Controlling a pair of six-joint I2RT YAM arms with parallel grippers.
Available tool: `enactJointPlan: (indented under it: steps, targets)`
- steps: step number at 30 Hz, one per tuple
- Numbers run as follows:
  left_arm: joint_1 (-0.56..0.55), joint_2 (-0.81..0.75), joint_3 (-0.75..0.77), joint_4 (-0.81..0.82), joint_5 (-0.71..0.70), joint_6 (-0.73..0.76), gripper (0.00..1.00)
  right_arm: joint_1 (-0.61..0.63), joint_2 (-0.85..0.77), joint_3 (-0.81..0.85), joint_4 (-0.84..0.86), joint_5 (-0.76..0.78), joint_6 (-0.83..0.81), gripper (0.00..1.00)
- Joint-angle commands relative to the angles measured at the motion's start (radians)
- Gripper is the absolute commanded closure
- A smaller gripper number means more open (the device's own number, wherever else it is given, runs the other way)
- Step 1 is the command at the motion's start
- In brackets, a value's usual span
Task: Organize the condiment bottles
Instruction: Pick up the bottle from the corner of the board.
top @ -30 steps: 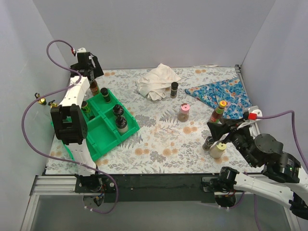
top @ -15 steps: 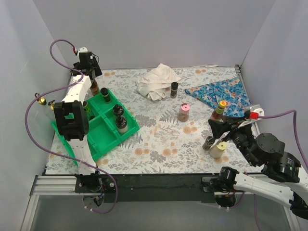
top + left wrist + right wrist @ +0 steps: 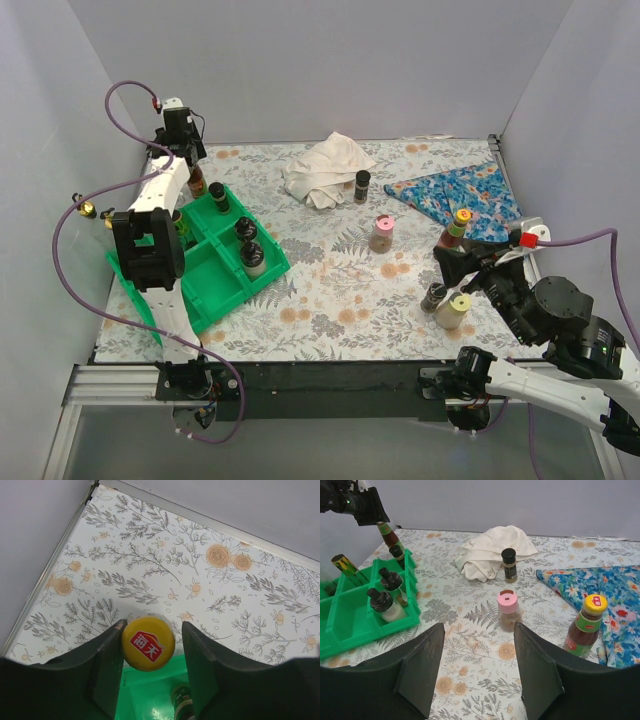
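Observation:
A bottle with a yellow cap [image 3: 148, 643] and a red label [image 3: 196, 180] stands at the back corner of the green tray [image 3: 225, 285]. My left gripper [image 3: 153, 625] hangs over it, open, its left finger at the cap and a small gap on the right. Three dark bottles [image 3: 245, 231] with black caps stand in the tray. My right gripper [image 3: 477, 630] is open and holds nothing. Ahead of it are a pink-capped jar [image 3: 508, 609], a black-capped jar [image 3: 509, 565] and a red sauce bottle [image 3: 585, 627]. A cream bottle [image 3: 452, 311] and a dark one [image 3: 433, 297] stand under the right arm.
A crumpled white cloth [image 3: 325, 168] lies at the back middle. A blue floral cloth [image 3: 460, 190] lies at the back right. Grey walls close in the table on three sides. The left arm's purple cable [image 3: 70, 250] loops beside the tray.
The left jaws have narrowed round the yellow cap, and the left gripper has shifted slightly toward the back wall. The right arm has barely moved.

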Motion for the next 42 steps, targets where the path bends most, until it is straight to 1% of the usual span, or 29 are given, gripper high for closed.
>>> enactJointPlan:
  steps: [1, 2, 3, 5, 6, 8, 14, 15, 16, 23, 27, 34, 37, 42]
  targets:
    - [0.004, 0.003, 0.030, 0.016, 0.001, 0.027, 0.61, 0.003, -0.001, 0.033, 0.061, 0.034, -0.018, 0.34]
    - [0.004, 0.003, 0.029, 0.016, 0.001, 0.027, 0.66, 0.005, 0.002, 0.033, 0.064, 0.036, -0.024, 0.34]
    - [0.002, -0.002, 0.027, 0.016, 0.012, 0.027, 0.77, 0.005, 0.003, 0.035, 0.064, 0.034, -0.027, 0.34]
    - [0.001, -0.017, 0.029, 0.013, 0.030, 0.028, 0.86, 0.003, 0.003, 0.036, 0.067, 0.036, -0.030, 0.34]
    - [-0.001, -0.023, 0.032, 0.011, 0.041, 0.028, 0.93, 0.003, 0.002, 0.036, 0.067, 0.036, -0.030, 0.34]
    - [-0.005, -0.045, 0.033, 0.007, 0.067, 0.024, 1.00, 0.005, 0.000, 0.035, 0.069, 0.036, -0.030, 0.34]
    - [-0.024, -0.092, 0.053, 0.002, 0.107, -0.008, 1.00, 0.005, -0.006, 0.041, 0.070, 0.037, -0.036, 0.34]
    - [-0.063, -0.097, 0.058, -0.001, 0.112, -0.012, 1.00, 0.005, -0.007, 0.041, 0.069, 0.039, -0.035, 0.34]
    - [-0.070, -0.100, 0.067, -0.001, 0.113, -0.015, 1.00, 0.003, -0.009, 0.039, 0.069, 0.040, -0.038, 0.34]
    - [-0.149, -0.112, 0.147, -0.061, 0.084, -0.007, 1.00, 0.005, -0.039, 0.036, 0.069, 0.040, -0.037, 0.35]
    - [-0.189, -0.141, 0.162, -0.095, 0.030, 0.010, 1.00, 0.003, -0.049, 0.030, 0.069, 0.049, -0.037, 0.35]
    - [-0.220, -0.226, 0.156, -0.127, 0.009, 0.013, 1.00, 0.005, -0.058, 0.035, 0.069, 0.046, -0.043, 0.35]
    - [-0.225, -0.270, 0.155, -0.167, -0.002, -0.002, 1.00, 0.005, -0.059, 0.038, 0.069, 0.040, -0.043, 0.35]
    - [-0.229, -0.388, 0.129, -0.288, -0.033, -0.031, 1.00, 0.005, -0.058, 0.035, 0.067, 0.042, -0.041, 0.35]
